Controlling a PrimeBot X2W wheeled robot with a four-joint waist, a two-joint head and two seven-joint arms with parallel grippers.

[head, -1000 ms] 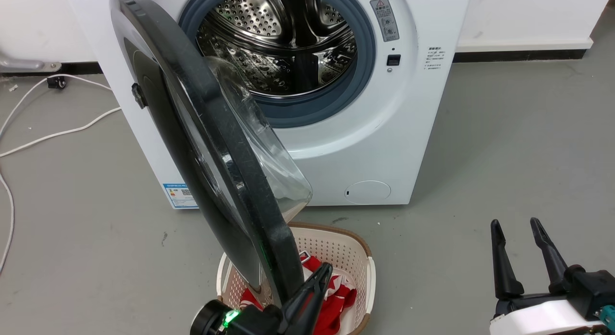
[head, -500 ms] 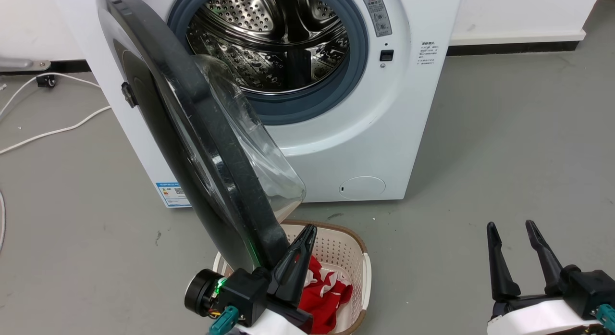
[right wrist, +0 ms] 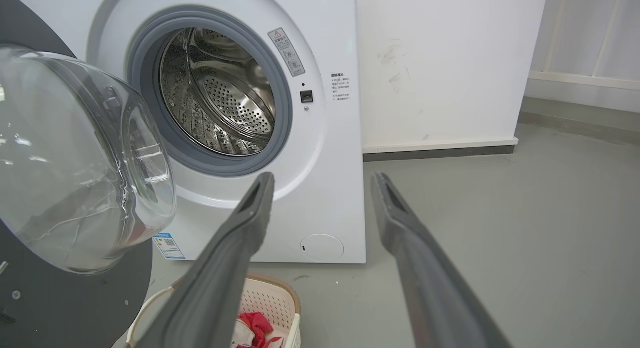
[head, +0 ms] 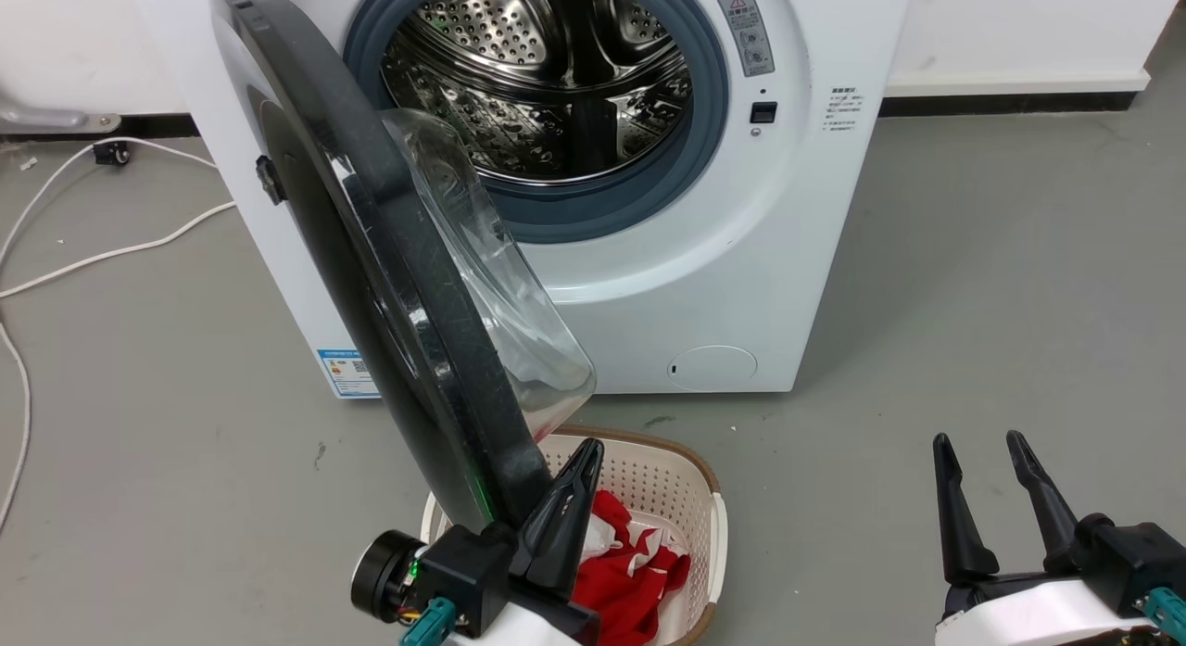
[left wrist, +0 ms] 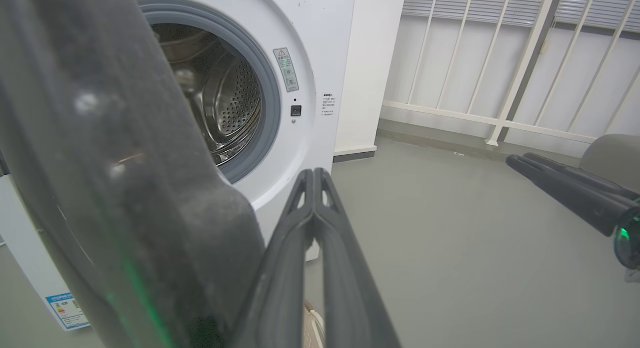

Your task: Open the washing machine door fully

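The door (head: 417, 285) is a large round black disc with a dusty, scuffed rim and a clear glass bowl (head: 519, 322) bulging from its inner face. It stands open, swung out from the left side of the machine (head: 723, 285). The head view sees it nearly edge-on, bowl facing right. Its lower edge hangs over the basket (head: 649, 479), and the drum opening is uncovered.

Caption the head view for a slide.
Shut left gripper beside the partly open washing machine door, over a laundry basket; open right gripper hangs apart.
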